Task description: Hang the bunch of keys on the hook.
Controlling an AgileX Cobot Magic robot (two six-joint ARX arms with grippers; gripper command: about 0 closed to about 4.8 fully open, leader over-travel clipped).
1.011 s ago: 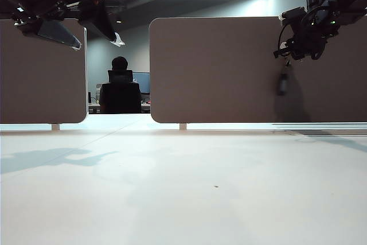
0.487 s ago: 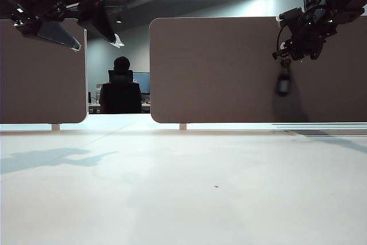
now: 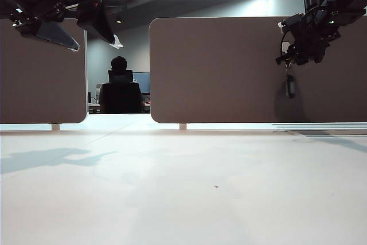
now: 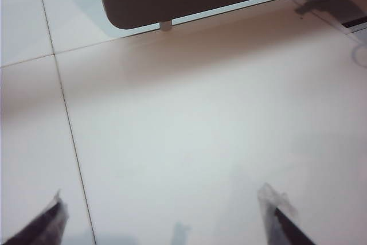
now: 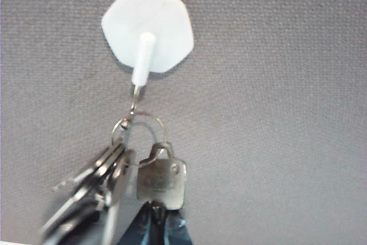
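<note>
The right gripper (image 5: 155, 222) is high up against the right-hand brown panel (image 3: 218, 67), with its jaws pinched together on a silver key (image 5: 161, 182) of the keys (image 5: 123, 170). In the right wrist view the dark fingertips (image 5: 140, 228) meet at the key's lower edge. The key hangs from a ring (image 5: 143, 127), and beside it a second key and the blurred fob fan out toward the frame's edge. A thin metal loop runs from the ring up to the hook (image 5: 148, 30), a pale hexagonal plate with a short white prong, fixed to the panel's textured face. The loop sits at the prong's tip; whether it is fully over the prong cannot be told.

In the exterior view the right gripper (image 3: 298, 55) is at the upper right, and the keys (image 3: 290, 84) dangle just below it in front of the panel, well above the worktop (image 3: 183, 187).

The left gripper (image 4: 166, 222) is spread wide and holds nothing, its two fingertips (image 4: 275, 207) well apart over the bare worktop (image 4: 200, 130). In the exterior view it (image 3: 94, 35) hangs high at the upper left, in front of the other panel (image 3: 40, 84), well apart from the keys.
</note>
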